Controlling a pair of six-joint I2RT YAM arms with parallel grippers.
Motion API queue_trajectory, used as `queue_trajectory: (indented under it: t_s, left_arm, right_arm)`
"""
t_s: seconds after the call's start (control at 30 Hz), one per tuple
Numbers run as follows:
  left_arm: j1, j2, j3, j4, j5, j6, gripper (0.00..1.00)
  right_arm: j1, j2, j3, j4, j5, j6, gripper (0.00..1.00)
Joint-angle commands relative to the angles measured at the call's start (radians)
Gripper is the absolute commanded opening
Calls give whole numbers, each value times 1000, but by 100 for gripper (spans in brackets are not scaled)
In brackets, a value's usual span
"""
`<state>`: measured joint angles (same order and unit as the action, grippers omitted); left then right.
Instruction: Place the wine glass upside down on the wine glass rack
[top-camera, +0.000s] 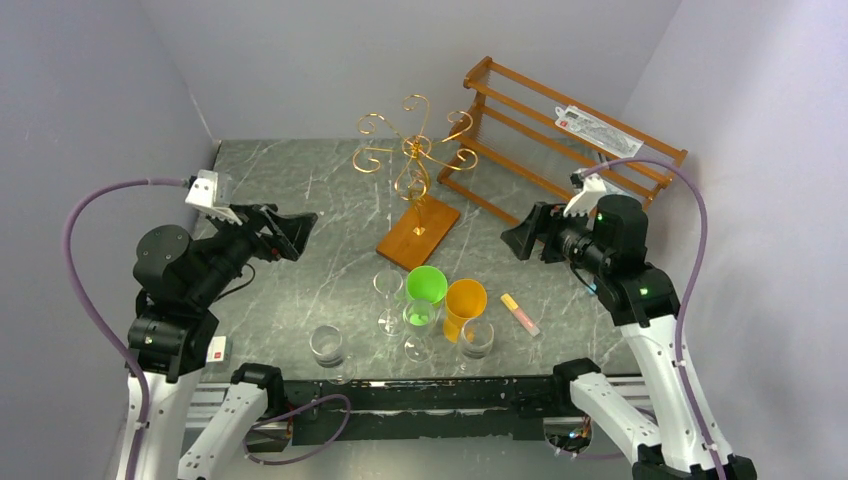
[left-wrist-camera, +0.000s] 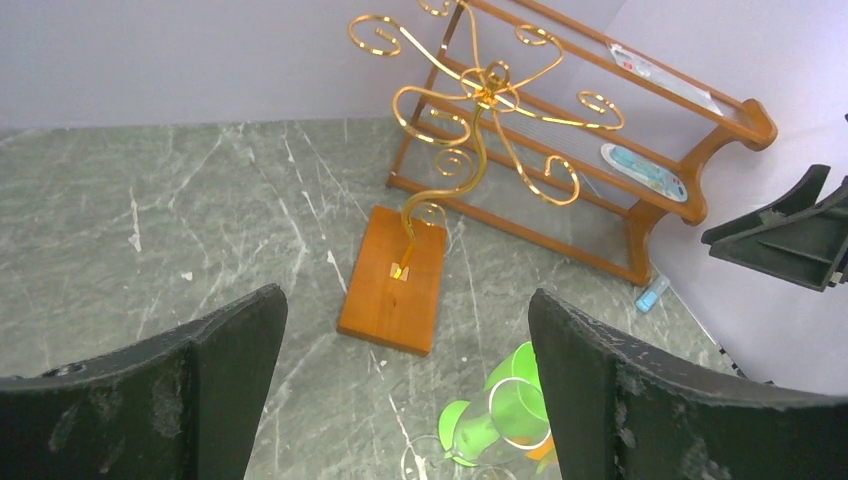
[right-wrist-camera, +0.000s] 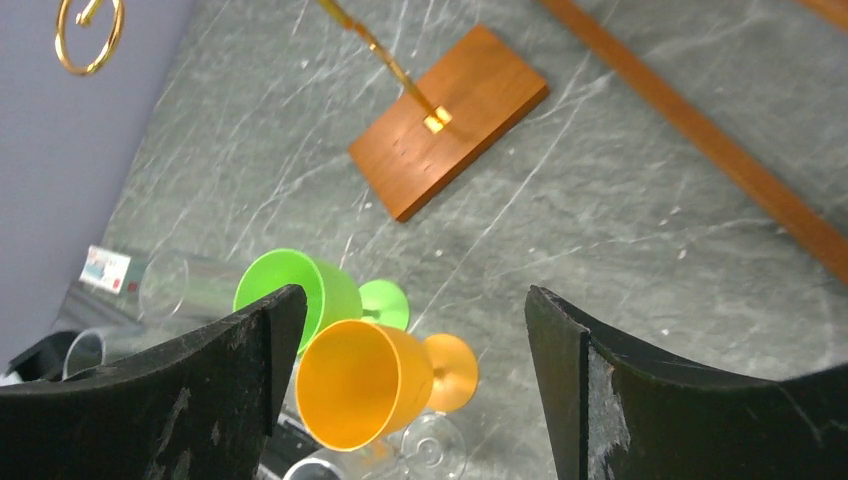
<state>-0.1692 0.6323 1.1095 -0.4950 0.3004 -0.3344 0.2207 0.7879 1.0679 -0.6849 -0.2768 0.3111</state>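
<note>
Gold wire curls top the rack (top-camera: 417, 232), which stands on its orange-brown wood base at the centre of the grey marbled desk (top-camera: 300, 190). Below it, in the lower centre of the top view, a clear wine glass (top-camera: 388, 292) stands upright on the desk, apart from the rack and just left of a green goblet (top-camera: 427, 284). A second stemmed glass (top-camera: 418, 330) stands just below that goblet, with an orange goblet (top-camera: 465, 300) to its right. The left end effector (top-camera: 290, 232) at middle left and the right end effector (top-camera: 530, 236) at middle right hang above the desk, jaws spread wide, gripping nothing. A slatted wood shelf (top-camera: 560, 120) fills the upper right.
</note>
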Motion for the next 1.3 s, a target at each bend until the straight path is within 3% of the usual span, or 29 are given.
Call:
queue_trajectory:
  t_s: [0.0, 0.1, 0.17, 0.33, 0.53, 0.6, 0.67, 0.77, 0.93, 1.13, 1.27]
  left_arm:
    - [5, -6, -60, 55, -11, -50, 94]
    - [5, -6, -92, 87, -42, -90, 92]
    - [5, -5, -113, 100, -76, -107, 91]
    - [5, 8, -144, 113, -115, -98, 89]
    - [5, 14, -168, 89, -224, -103, 89]
    - [5, 13, -173, 83, -250, -106, 90]
    - [5, 8, -177, 80, -270, -111, 89]
    - [5, 7, -175, 64, -298, -120, 89]
    - [5, 9, -160, 28, -354, -132, 88]
    - [5, 13, -135, -35, -386, -160, 92]
    - [5, 9, -128, -45, -372, -143, 93]
  right_arm:
    - [17, -1, -17, 0, -169, 11, 85]
    - [57, 3, -14, 26, -204, 36, 85]
    - [117, 13, 2, 17, -147, 50, 85]
    - [438, 117, 90, -50, 214, 96, 85]
    - [803, 252, 179, -34, 509, 152, 85]
    - [897, 290, 205, -19, 558, 157, 79]
    - [1005, 339, 237, -17, 622, 155, 60]
    - [1120, 435, 294, -30, 751, 145, 55]
    - [1198, 583, 396, -38, 802, 109, 60]
    - [1196, 686, 481, -74, 924, 164, 68]
    - [1174, 736, 522, -98, 881, 157, 68]
